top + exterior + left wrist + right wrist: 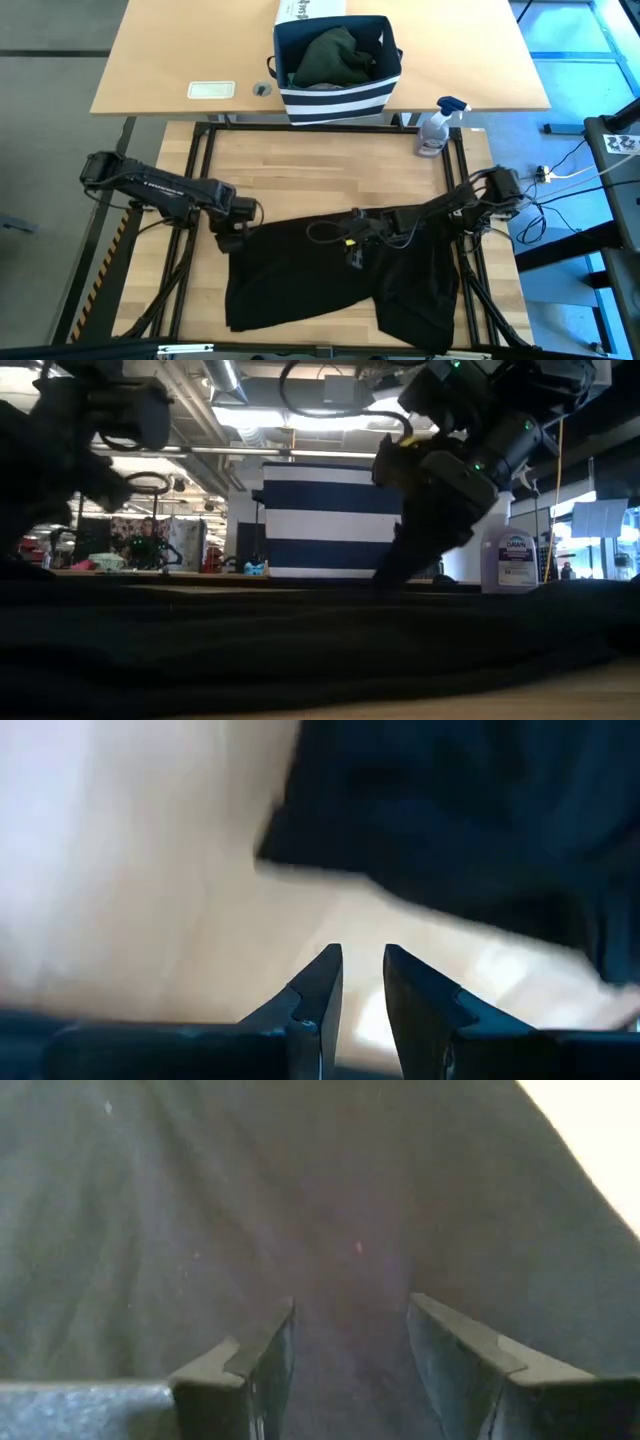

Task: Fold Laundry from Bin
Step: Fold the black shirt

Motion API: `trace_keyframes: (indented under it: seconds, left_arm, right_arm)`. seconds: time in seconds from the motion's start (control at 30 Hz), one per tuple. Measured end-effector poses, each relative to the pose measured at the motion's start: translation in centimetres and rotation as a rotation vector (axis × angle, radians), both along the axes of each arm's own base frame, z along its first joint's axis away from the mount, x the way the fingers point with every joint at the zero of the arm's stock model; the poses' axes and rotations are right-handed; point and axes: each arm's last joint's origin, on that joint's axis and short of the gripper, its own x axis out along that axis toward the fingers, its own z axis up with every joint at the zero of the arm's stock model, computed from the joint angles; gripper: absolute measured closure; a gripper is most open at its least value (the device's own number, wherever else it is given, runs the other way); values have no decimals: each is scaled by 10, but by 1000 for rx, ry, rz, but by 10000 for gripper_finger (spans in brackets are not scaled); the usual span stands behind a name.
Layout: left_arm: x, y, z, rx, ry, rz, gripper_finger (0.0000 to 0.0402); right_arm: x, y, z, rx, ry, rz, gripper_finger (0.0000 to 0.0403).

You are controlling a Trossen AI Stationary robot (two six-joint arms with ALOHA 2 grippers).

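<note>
A black garment lies spread on the near half of the wooden table. My right gripper reaches in from the right, slanting down over the garment's middle, and stands open with only cloth below its fingers. My left gripper is at the garment's far left corner, pointing down at bare wood. Its fingers are a narrow gap apart with nothing between them, and the garment's edge lies just beyond. The striped navy bin on the far table holds dark green laundry. My right gripper's open fingertips come slanting down from the table's right side to the top of the black garment near its middle. Whether they touch the cloth, I cannot tell. The garment lies flat on the table.
A spray bottle stands at the table's far right corner. A white printed box sits behind the bin. Bare wood lies between the garment and the far edge. Black frame rails run along the table's sides.
</note>
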Motion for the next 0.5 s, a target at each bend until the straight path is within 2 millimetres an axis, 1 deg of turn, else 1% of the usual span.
trace_keyframes:
  seconds: [0.13, 0.2, 0.27, 0.37, 0.43, 0.5]
  left_arm:
    - [-8, -5, 1, -25, 90, -3, 329]
    - [-9, -7, 1, -21, 101, -16, 329]
    - [-8, -8, 1, 8, 76, -29, 329]
    - [0, -8, 0, 75, -8, -44, 329]
    - [4, -8, -1, 85, -55, -44, 329]
    - [5, -8, -1, 92, -67, -44, 329]
  right_arm:
    - [-2, 0, -3, -2, 36, -2, 210]
    - [-4, -1, -4, -6, 56, -3, 210]
    - [-5, -1, -6, -8, 75, -4, 210]
    - [-8, -2, -7, -3, 112, -18, 210]
    - [-10, -1, -8, 0, 138, -19, 210]
    - [-11, -1, -8, 5, 152, -14, 210]
